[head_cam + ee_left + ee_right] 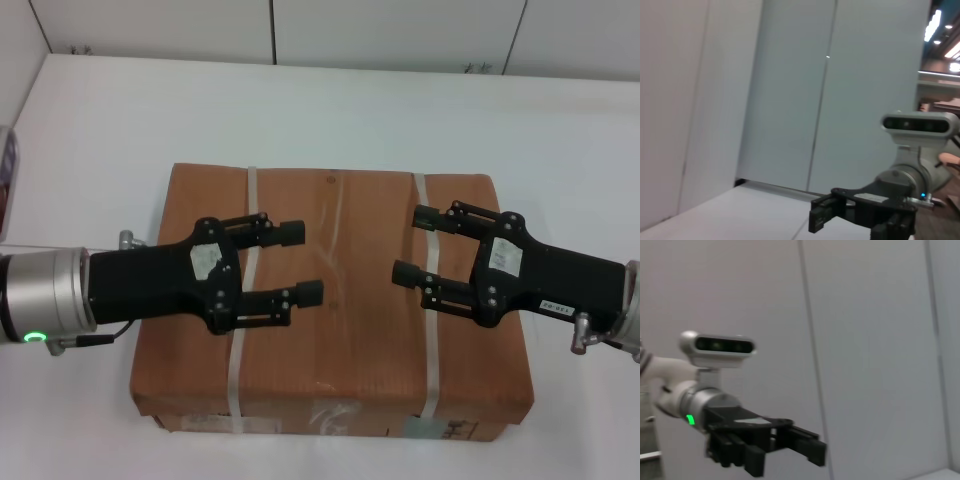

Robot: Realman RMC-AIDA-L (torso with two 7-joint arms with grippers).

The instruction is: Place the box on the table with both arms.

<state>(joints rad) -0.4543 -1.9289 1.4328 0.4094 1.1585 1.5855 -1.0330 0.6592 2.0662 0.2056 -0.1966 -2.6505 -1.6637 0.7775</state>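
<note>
The left pincer point(300, 262) is spread wide and holds nothing, its two black fingers apart over the top of the box point(340, 340); the pictures do not settle whether it touches the cardboard. Its arm reaches in from nine o'clock, roughly level, with a silver cylindrical wrist and a green light. In the right wrist view the same left pincer point(805, 442) shows with fingers parted before a pale wall.

The box lies flat on the white surface point(330, 110), toward six o'clock of it. It is broad brown cardboard with two white straps point(243, 300) running front to back, and tape and labels along the front edge.

The right pincer point(412, 243) is likewise spread and empty, above the box near the right strap. Its arm enters from three o'clock, pointing toward the left one. The left wrist view shows this right pincer point(822, 215) open too.
</note>
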